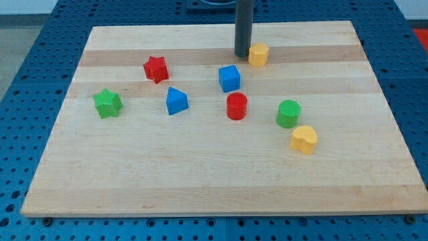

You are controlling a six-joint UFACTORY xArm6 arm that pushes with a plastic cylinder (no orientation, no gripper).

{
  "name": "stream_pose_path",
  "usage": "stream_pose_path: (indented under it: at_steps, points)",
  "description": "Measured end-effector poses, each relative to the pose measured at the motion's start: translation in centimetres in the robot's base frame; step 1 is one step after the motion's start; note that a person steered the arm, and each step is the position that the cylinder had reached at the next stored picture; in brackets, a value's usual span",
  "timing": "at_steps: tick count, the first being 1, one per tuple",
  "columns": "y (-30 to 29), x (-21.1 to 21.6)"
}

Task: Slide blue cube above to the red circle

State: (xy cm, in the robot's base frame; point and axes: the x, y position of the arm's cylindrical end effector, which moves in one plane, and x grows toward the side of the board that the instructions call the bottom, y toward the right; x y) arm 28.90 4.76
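The blue cube sits on the wooden board just above and slightly left of the red circle, a small gap between them. My tip is at the view's top, above the blue cube and slightly to its right, apart from it. The tip stands right beside the left face of a yellow hexagonal block.
A red star lies at upper left, a green star at far left, and a blue triangular block left of the red circle. A green circle and a yellow heart lie at right. The board's top edge is near the tip.
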Motion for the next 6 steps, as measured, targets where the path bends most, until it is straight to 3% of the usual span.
stream_pose_path:
  at_steps: [3,6]
  points:
    - [-0.3,0.5]
    - [-9.3,2.9]
